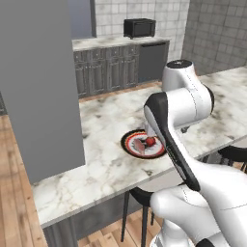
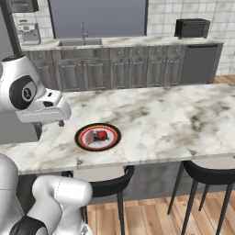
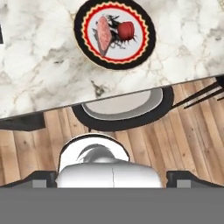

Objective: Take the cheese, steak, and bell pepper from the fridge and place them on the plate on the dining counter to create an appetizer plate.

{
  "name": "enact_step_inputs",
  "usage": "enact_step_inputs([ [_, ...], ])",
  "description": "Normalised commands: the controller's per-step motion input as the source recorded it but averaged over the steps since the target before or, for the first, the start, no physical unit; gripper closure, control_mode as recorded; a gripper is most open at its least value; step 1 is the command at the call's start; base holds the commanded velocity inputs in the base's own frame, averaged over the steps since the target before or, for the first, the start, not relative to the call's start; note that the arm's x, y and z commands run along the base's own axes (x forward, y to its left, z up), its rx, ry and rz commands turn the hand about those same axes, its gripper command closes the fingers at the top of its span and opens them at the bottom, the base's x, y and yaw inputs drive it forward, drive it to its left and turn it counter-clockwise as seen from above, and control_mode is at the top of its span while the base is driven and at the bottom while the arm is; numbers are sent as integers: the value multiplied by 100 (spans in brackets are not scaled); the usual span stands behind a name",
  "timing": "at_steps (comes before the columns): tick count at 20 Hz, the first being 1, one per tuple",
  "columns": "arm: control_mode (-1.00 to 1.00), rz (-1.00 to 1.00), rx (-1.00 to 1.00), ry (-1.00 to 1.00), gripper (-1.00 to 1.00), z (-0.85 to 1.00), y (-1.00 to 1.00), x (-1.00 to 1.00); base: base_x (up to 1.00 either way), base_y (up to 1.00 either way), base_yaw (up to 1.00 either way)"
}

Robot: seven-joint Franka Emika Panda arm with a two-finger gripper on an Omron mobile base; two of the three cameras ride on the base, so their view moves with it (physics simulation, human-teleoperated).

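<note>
Gripper (image 3: 112,181) fingers are standing wide apart and holding nothing; the two dark tips are showing at the lower corners of the hand view, well apart from each other. From the base views the hand itself is in sight at the end of the white arm, above the counter.

On the dining counter (image 2: 165,119), a white-and-grey veined marble top, the plate (image 3: 114,62) is lying near the front edge, round with a black rim, a thin red ring and a patterned white centre. Two items are resting on it. The steak (image 3: 104,34), a flat pink slab with a darker edge, is lying on one side, and the bell pepper (image 3: 126,29), small, rounded and bright red, is sitting just beside it. No yellow-orange cheese is showing on the plate, so by my judgement one item is missing from the appetizer.

Risks from here, as a judgement: the pepper is round and could roll off if the plate is nudged. The plate is lying close to the counter edge, above a black stool with a white seat (image 3: 120,107), so a careless sweep of the arm could push it over. Returning with the cheese and releasing it too high could knock the pepper or steak out of place.
</note>
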Motion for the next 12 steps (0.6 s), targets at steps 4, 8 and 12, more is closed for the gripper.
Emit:
enact_step_inputs([
  [4,-100,14,3,-5,-100,0,-48,-48,0,0,0],
  [8,-100,10,5,-7,-100,0,-56,-33,0,0,0],
  [12,-100,2,1,-7,-100,0,-15,-13,0,0,0],
])
